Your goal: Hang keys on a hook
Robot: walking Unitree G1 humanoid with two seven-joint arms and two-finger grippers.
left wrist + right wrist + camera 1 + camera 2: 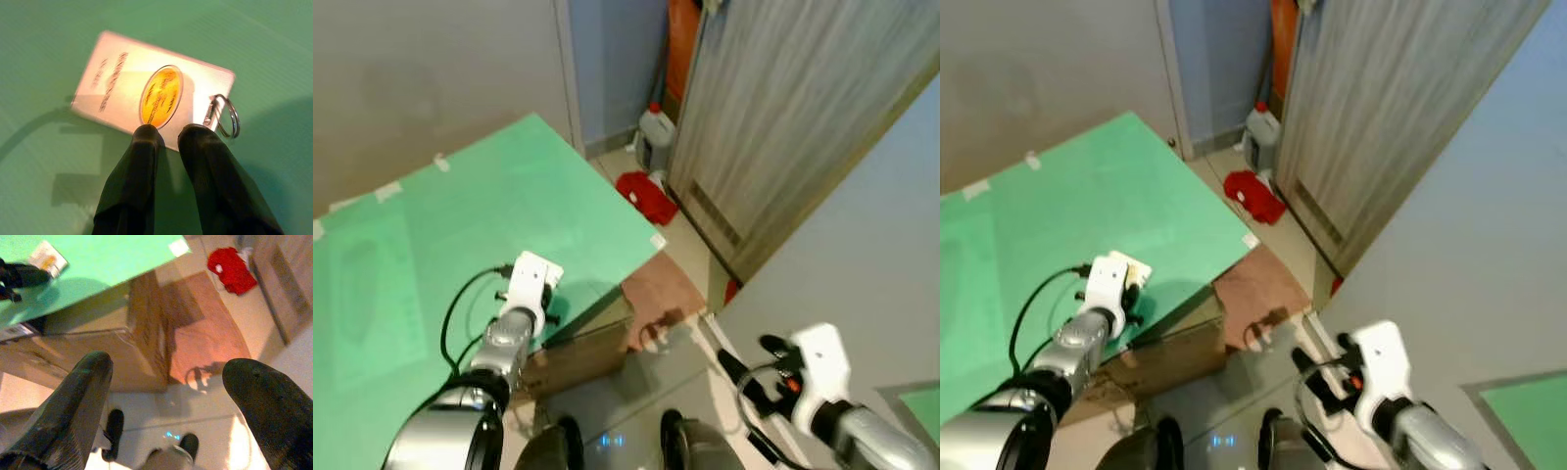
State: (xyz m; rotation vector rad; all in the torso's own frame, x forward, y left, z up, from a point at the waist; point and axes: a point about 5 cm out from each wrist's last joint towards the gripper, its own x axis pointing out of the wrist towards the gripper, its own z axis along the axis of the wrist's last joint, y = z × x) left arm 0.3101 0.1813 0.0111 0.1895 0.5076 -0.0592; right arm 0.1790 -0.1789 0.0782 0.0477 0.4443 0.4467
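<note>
Left gripper [166, 134] poised over a white rectangular key tag [151, 90] with yellow oval emblem, lying flat on the green sheet-covered table [431, 225].

Its black fingers are nearly pressed together, tips at the tag's edge; the metal key ring [226, 116] sits at the tag's 3 o'clock. Right gripper [166, 387], fingers spread, hangs over the floor to the right of the brown cardboard box [98, 333].
</note>
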